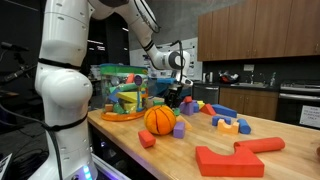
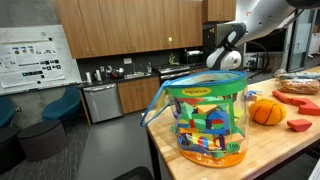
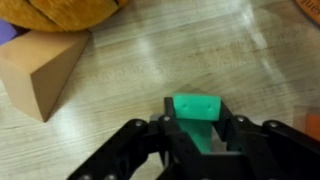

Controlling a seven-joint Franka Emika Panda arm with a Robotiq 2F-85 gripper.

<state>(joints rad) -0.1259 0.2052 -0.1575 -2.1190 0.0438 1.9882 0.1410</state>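
Observation:
In the wrist view my gripper (image 3: 198, 105) is shut on a green block (image 3: 195, 112), which fills the gap between the two black fingers, just over the wooden tabletop (image 3: 150, 60). Whether the block rests on the wood or hangs above it I cannot tell. An orange ball (image 3: 60, 12) lies just beyond, with a tan wedge block (image 3: 40, 70) to the left. In an exterior view the gripper (image 1: 172, 93) points down behind the orange ball (image 1: 160, 119), beside the clear tub (image 1: 120, 92). The other outside camera shows only the wrist (image 2: 218, 55) behind the tub (image 2: 208, 118).
Loose blocks are scattered across the table: a purple one (image 1: 179, 129), a small red one (image 1: 147, 139), an orange arch (image 1: 228, 126), blue ones (image 1: 222, 111) and large red pieces (image 1: 230, 158) near the front edge. The tub holds several coloured blocks.

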